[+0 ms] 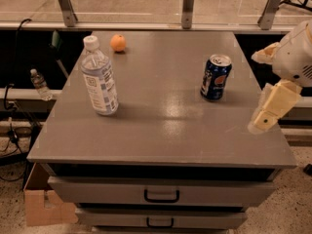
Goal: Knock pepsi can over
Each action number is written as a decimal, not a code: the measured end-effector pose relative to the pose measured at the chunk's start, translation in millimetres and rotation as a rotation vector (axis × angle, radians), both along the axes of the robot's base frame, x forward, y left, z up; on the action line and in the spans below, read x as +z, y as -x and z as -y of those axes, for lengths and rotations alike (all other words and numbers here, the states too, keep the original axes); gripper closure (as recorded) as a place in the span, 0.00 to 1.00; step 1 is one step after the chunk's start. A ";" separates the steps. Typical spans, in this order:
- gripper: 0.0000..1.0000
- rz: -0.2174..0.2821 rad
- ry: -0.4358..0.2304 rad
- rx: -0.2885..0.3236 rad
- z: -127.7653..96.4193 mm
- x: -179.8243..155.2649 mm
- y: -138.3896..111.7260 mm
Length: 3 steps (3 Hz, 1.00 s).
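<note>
The pepsi can (pixel 216 77) is dark blue with a red-white-blue logo and a silver top. It stands upright on the right half of the grey cabinet top (pixel 161 126). My gripper (pixel 267 108) is cream-white and hangs at the cabinet's right edge. It is to the right of the can, a little nearer the front, and apart from it. It holds nothing that I can see.
A clear water bottle (pixel 99 77) with a white cap stands on the left side. An orange (pixel 117 42) lies at the back left. A railing with metal posts (pixel 187 6) runs behind. Two drawers (pixel 161 195) sit below; a cardboard box (pixel 41 204) stands at the lower left.
</note>
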<state>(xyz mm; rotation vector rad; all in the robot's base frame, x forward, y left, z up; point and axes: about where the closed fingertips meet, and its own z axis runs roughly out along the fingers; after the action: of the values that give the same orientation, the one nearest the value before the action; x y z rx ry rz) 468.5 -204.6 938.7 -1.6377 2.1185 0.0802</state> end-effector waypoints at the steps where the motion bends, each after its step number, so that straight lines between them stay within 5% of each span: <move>1: 0.00 0.017 -0.123 0.000 -3.8 -20.1 -30.1; 3: 0.00 0.017 -0.364 0.032 -21.9 -45.5 -79.5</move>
<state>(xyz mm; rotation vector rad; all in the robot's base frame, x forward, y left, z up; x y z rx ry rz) 548.0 -182.7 893.2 -1.4481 1.9276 0.4340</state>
